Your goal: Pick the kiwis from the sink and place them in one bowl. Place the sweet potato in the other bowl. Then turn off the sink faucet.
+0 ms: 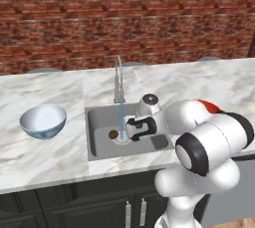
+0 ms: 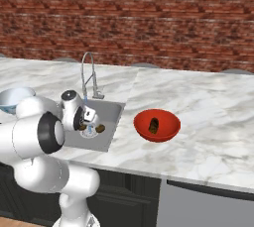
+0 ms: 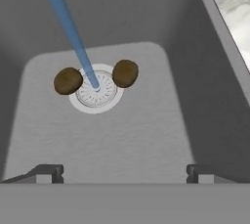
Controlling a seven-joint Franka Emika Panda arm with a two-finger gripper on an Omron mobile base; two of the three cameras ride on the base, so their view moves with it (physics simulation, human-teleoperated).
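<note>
Two olive-brown kiwis (image 3: 68,80) (image 3: 125,73) lie on the floor of the grey sink (image 3: 146,135), one on each side of the round drain (image 3: 96,93). My gripper (image 3: 124,174) hangs open over the basin, above and short of them, with nothing between its fingertips (image 3: 49,173). A blue stream of water (image 3: 68,27) runs from the silver faucet (image 1: 118,85) onto the drain. The sweet potato (image 2: 154,124) lies in the red bowl (image 2: 157,125), right of the sink (image 2: 111,122). The white and blue bowl (image 1: 44,121) stands to the left of the sink, nothing in it.
The white marble counter (image 1: 45,157) runs around the sink, with a brick wall (image 1: 124,18) behind it. My arm (image 1: 199,137) reaches over the sink's right side. Dark cabinet doors (image 1: 89,212) sit below the counter's front edge.
</note>
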